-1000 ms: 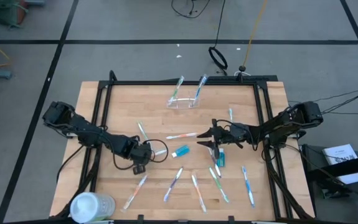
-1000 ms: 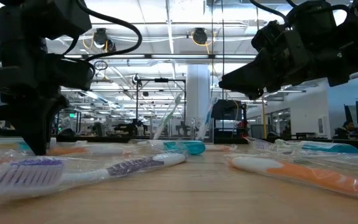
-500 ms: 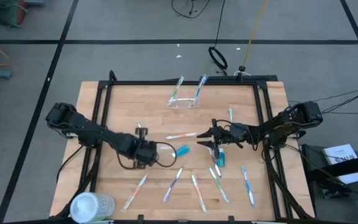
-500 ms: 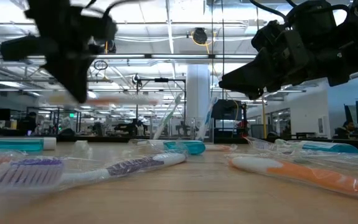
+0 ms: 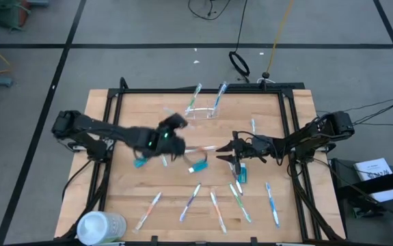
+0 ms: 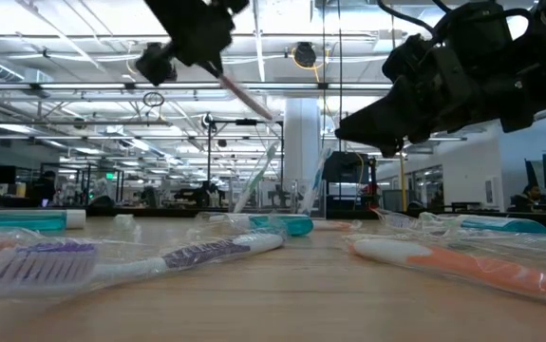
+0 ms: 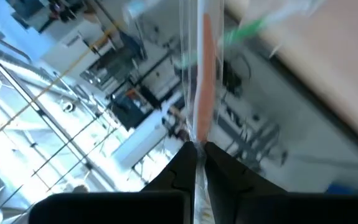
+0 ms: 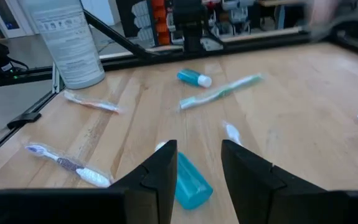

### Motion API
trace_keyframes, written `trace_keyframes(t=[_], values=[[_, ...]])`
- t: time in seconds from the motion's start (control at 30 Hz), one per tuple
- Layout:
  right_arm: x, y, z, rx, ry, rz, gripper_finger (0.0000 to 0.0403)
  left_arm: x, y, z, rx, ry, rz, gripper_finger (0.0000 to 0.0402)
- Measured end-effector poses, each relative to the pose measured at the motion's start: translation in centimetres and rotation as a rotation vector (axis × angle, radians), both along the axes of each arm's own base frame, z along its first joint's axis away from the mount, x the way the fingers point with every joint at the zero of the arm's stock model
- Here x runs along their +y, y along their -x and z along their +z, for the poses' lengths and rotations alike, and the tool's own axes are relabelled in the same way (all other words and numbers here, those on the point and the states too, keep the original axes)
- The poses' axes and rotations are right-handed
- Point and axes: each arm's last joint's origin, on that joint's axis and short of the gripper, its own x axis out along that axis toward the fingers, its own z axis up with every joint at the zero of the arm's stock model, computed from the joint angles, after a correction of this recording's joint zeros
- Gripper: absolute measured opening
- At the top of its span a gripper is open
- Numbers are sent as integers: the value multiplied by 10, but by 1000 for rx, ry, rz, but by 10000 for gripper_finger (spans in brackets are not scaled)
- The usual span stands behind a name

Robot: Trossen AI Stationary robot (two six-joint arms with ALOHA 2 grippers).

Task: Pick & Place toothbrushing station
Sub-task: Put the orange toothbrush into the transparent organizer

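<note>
From above, the left gripper (image 5: 172,130) is carrying a toothbrush (image 5: 165,158) at mid-table; the clear cup (image 5: 202,113) is sitting at three o'clock from it. Level view: that brush is riding high. Left wrist: fingers pinching the orange brush (image 7: 205,81). Right wrist: the right gripper (image 8: 198,163) is hanging parted over a toothpaste tube (image 8: 189,182). Next, I judge: aligning over the cup, then dropping.

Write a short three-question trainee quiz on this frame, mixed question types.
1. True or false: the left gripper is shut on a toothbrush.
2. What lies below the right gripper? A) a toothpaste tube B) the cup C) the container
3. How many toothbrushes stand in the cup?

Key: 1 true. 2 A. 3 two.
</note>
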Motion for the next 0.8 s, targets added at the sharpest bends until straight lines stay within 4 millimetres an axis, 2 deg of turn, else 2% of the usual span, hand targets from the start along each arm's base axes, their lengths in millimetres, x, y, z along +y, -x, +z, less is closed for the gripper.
trace_keyframes(t=[0.2, 0.4, 0.6, 0.8], values=[[0, 0, -2, 21, -10, -2, 116, 67, -3, 1, 149, -58, 118, 9], [0, 0, -2, 17, -10, -2, 116, 109, -4, -12, 255, -16, 140, 14], [0, 0, -2, 18, -10, -3, 116, 129, -19, -32, 312, -23, 115, 12], [0, 1, -4, 37, -9, -2, 116, 130, -31, -57, 451, -8, 37, 10]])
